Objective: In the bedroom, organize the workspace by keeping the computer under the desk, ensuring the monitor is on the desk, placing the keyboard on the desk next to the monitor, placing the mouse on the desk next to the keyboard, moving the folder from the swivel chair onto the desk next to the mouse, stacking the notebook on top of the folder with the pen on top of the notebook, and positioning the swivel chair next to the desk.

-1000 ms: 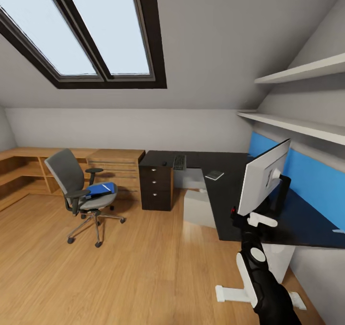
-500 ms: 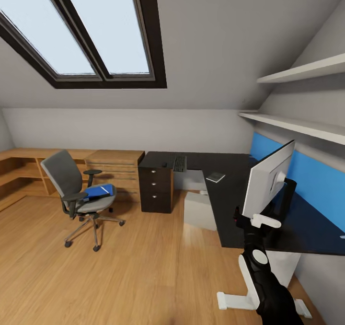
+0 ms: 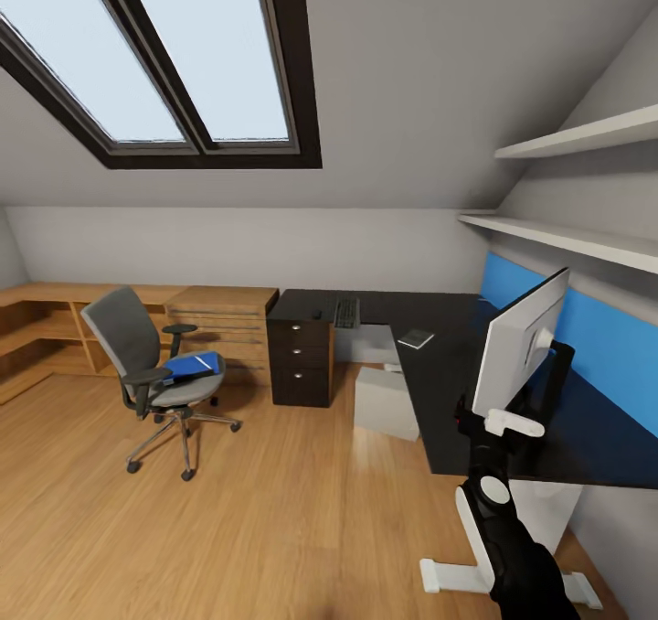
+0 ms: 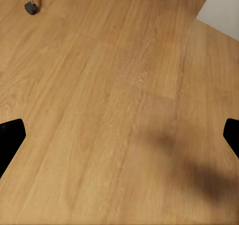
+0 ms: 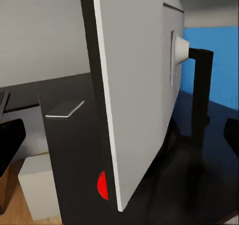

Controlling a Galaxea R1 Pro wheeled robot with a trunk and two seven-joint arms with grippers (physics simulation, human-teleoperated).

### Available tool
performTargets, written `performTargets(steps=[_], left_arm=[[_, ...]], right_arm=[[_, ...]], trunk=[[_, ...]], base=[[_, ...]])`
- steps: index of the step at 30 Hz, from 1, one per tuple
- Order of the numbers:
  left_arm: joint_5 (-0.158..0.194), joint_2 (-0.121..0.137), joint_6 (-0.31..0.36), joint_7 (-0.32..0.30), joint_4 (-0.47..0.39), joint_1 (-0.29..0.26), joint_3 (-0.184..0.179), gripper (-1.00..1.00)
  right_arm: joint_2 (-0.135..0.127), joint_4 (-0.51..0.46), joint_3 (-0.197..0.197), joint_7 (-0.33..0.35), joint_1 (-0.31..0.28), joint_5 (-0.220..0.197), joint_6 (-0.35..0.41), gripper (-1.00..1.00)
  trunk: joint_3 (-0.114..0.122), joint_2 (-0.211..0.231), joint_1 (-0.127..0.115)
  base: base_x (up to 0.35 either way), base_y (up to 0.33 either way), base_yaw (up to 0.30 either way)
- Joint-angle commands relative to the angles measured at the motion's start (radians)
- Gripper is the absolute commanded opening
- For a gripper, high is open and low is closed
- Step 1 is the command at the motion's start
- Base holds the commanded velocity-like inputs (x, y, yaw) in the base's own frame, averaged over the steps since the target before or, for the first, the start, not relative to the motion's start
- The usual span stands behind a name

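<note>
Right gripper [image 5: 119,135] spread wide, empty, around monitor [image 3: 523,341] edge on desk [image 3: 439,364].
Left gripper [image 4: 119,135] likewise agape over floor [image 4: 99,110]; folder [image 3: 192,364] awaiting transfer from swivel chair [image 3: 151,364], well left of desk.

The head view looks forward and down across the room. The right wrist view sits close beside the monitor [image 5: 134,85] on the table [image 3: 448,364], which both share. The left wrist view faces the floor [image 4: 119,110].

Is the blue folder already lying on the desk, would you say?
No, the folder lies on the seat of the swivel chair, apart from the desk.
</note>
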Motion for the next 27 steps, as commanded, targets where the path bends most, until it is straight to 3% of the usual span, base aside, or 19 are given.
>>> performTargets(steps=[1,7,21,27], left_arm=[[0.01,0.0,-0.001,-0.01,0.001,-0.001,0.003,1.0],[0.01,0.0,-0.001,-0.01,0.001,-0.001,0.003,1.0],[0.01,0.0,-0.001,-0.01,0.001,-0.001,0.003,1.0],[0.01,-0.002,-0.001,-0.01,0.001,-0.001,0.003,1.0]], right_arm=[[0.001,0.0,-0.001,-0.018,-0.001,0.006,-0.002,1.0],[0.001,0.0,0.0,-0.049,-0.001,0.031,-0.002,1.0],[-0.001,0.0,-0.005,-0.078,-0.001,0.036,0.001,1.0],[-0.023,-0.002,-0.007,-0.077,-0.001,0.034,0.0,1.0]], trunk=[[-0.001,-0.001,0.0],[-0.001,-0.001,0.0],[-0.001,-0.001,0.0],[-0.001,-0.001,0.0]], base=[[0.0,0.014,0.0],[0.066,0.109,0.0],[0.058,0.064,0.0],[0.138,0.005,0.0]])
